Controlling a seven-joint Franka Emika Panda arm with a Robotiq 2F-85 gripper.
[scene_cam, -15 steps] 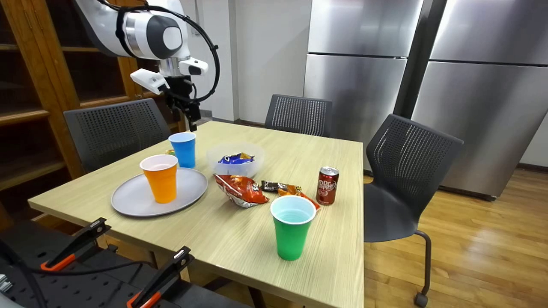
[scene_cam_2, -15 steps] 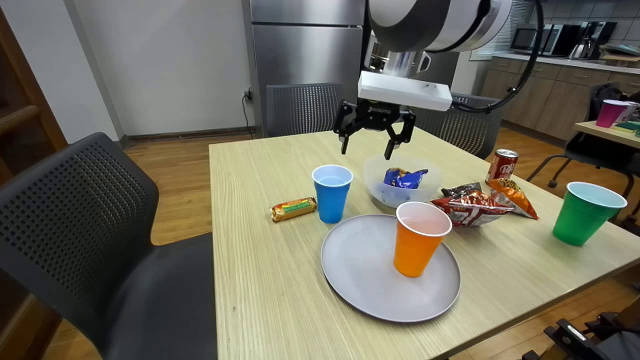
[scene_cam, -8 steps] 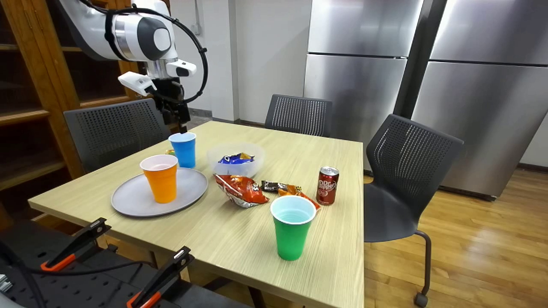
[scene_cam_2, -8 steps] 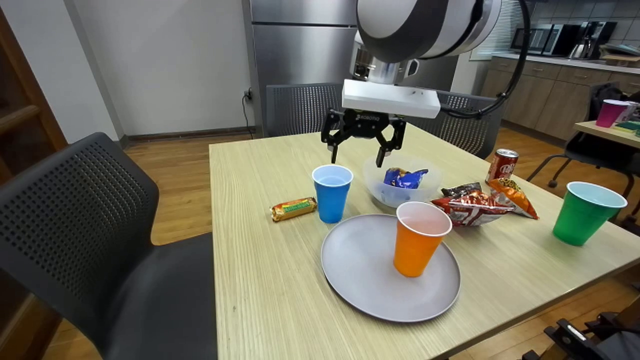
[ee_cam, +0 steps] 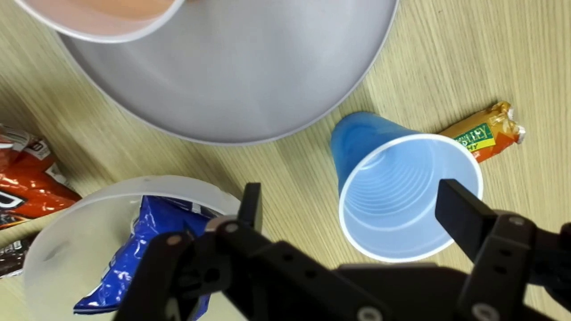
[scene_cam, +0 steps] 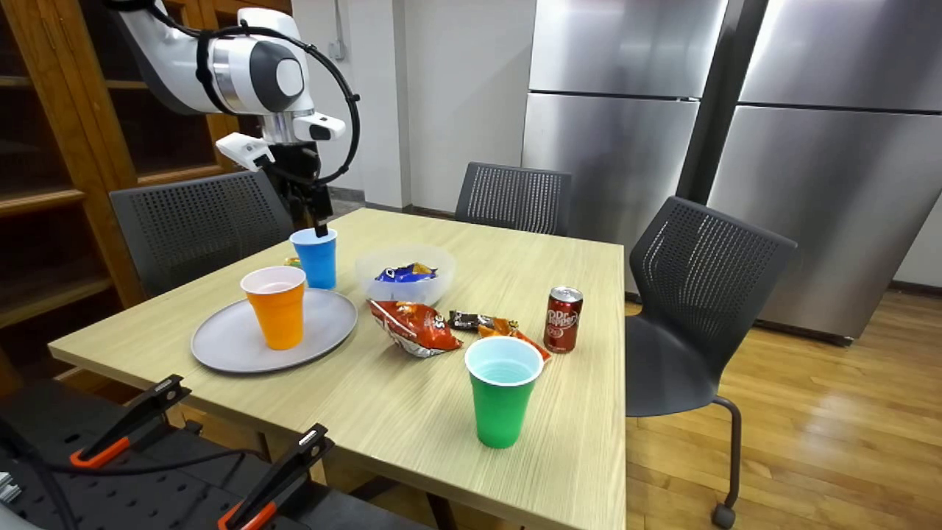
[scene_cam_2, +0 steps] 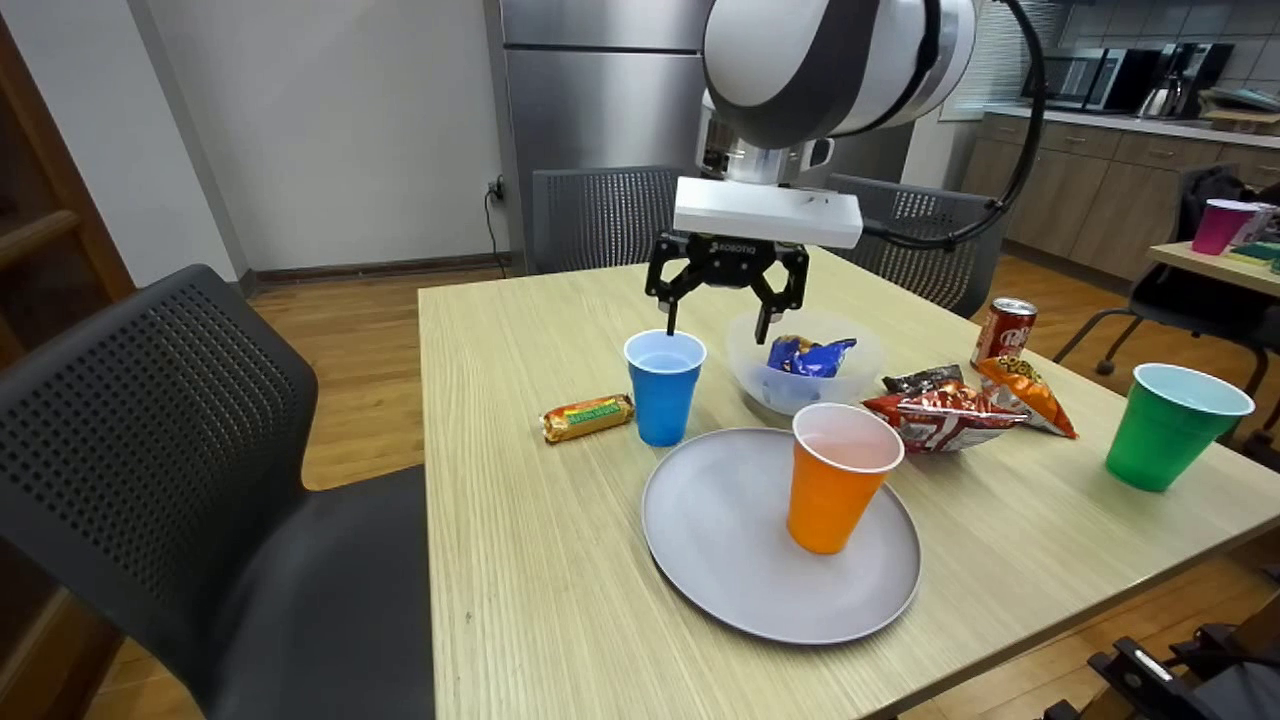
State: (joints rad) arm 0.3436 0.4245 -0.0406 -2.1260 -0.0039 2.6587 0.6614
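Observation:
My gripper (ee_cam: 351,196) is open and empty, pointing down above the table. In an exterior view the gripper (scene_cam_2: 716,337) hangs just above and behind the blue cup. The blue cup (scene_cam_2: 663,400) stands upright and empty; in the wrist view the blue cup (ee_cam: 401,196) lies under the gap, with the right finger (ee_cam: 464,218) over its mouth. The left finger (ee_cam: 252,205) is by the rim of the clear bowl (ee_cam: 40,267), which holds a blue snack bag (ee_cam: 129,263). A gold wrapped bar (scene_cam_2: 590,418) lies beside the blue cup. I cannot tell the fingers' exact height.
An orange cup (scene_cam_2: 835,490) stands on a grey plate (scene_cam_2: 720,580). A red chip bag (scene_cam: 416,327), a dark bar (scene_cam: 467,321), an orange packet (scene_cam_2: 1035,395), a Dr Pepper can (scene_cam: 563,320) and a green cup (scene_cam: 502,408) are on the table. Chairs (scene_cam: 710,294) surround it.
In an exterior view my gripper has moved left and down towards the blue cup, staying open. In the last half second it mostly lowered slightly. The objects on the table have not moved.

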